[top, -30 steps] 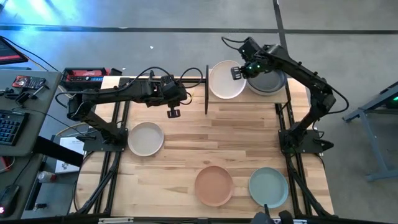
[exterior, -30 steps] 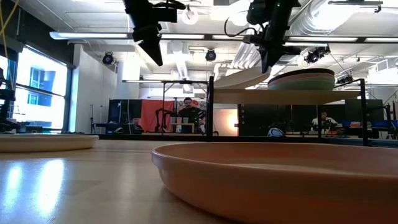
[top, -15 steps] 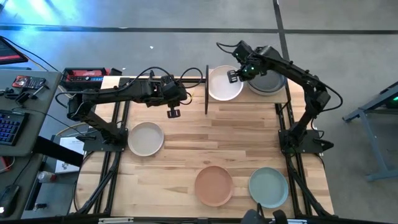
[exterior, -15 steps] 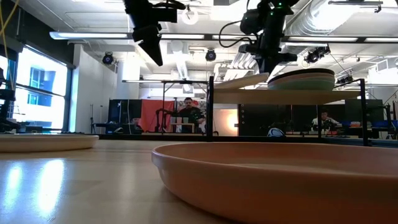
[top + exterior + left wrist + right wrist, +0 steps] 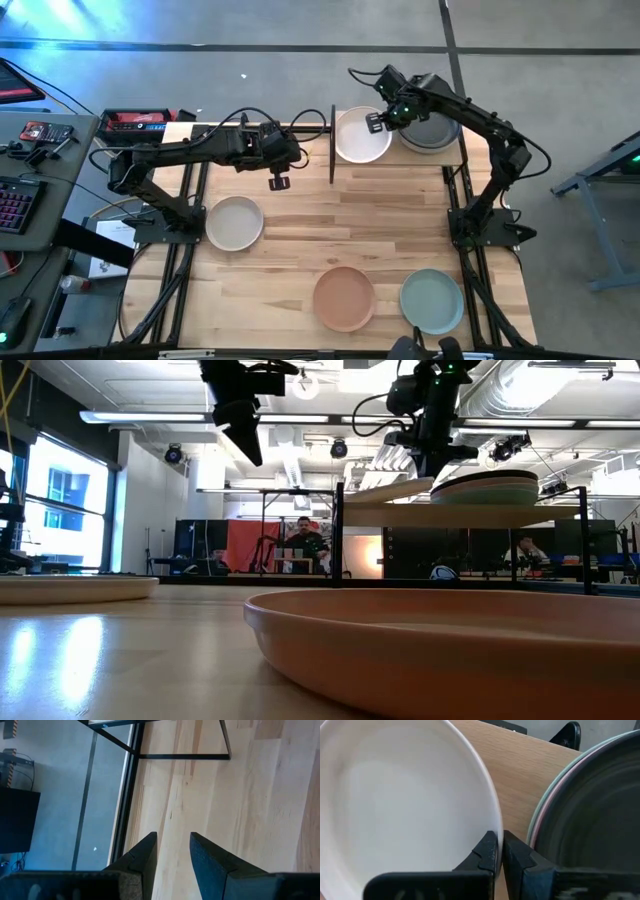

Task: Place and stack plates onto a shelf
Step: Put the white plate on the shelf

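Observation:
A white plate (image 5: 360,137) lies tilted on the left half of the light-wood shelf (image 5: 470,516), its left edge down on the panel (image 5: 352,500). My right gripper (image 5: 499,847) is shut on its right rim. Beside it on the shelf stands a stack of plates (image 5: 432,131) with a dark one on top (image 5: 590,805). My left gripper (image 5: 278,183) hangs open above the bare tabletop, left of the shelf (image 5: 172,851). On the table lie a cream plate (image 5: 234,222), a terracotta plate (image 5: 344,297) and a pale green plate (image 5: 432,300). My right gripper pinches the white plate's rim (image 5: 490,827) on the side facing the stack, one finger inside the plate (image 5: 487,852) and one outside (image 5: 515,857). It comes from above, pointing down. The held edge is slightly raised (image 5: 425,483) and the opposite edge rests on the shelf.
The shelf's black uprights (image 5: 332,145) stand at its left end. The stack sits close to the right of the held rim. A terracotta plate fills the near foreground of the low view (image 5: 450,650). People sit in the room beyond the table (image 5: 305,540).
My right gripper has moved down and a little toward the table's left with the white plate. The plate's held edge has sunk, so it lies flatter on the shelf than a second ago. Over the last half second nothing has shifted.

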You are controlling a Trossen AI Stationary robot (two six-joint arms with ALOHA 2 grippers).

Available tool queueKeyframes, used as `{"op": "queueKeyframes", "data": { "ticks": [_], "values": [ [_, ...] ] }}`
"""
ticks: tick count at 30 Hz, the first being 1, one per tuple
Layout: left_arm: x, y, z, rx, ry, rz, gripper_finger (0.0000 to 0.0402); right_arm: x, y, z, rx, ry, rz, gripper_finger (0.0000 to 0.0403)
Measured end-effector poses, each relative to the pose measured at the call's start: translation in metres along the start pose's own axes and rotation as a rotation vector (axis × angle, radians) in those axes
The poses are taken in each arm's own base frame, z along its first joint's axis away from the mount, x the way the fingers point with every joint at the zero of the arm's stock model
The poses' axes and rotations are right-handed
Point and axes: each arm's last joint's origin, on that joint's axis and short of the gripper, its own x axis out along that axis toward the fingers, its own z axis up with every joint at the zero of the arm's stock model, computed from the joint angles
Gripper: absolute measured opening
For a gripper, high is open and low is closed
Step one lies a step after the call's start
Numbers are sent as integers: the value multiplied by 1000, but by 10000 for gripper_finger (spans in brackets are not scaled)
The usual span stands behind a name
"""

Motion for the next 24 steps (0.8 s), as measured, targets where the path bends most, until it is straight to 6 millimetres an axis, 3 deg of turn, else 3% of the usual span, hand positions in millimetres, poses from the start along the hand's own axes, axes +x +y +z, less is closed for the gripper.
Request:
{"op": "queueKeyframes", "data": {
  "ticks": [11, 24],
  "values": [
    [0, 0, 0, -1, 0, 0, 106, 0, -1, 2, -16, -26, -15, 3],
    [0, 0, 0, -1, 0, 0, 106, -2, 1, 5, -37, -48, 17, 56]
  ]
}}
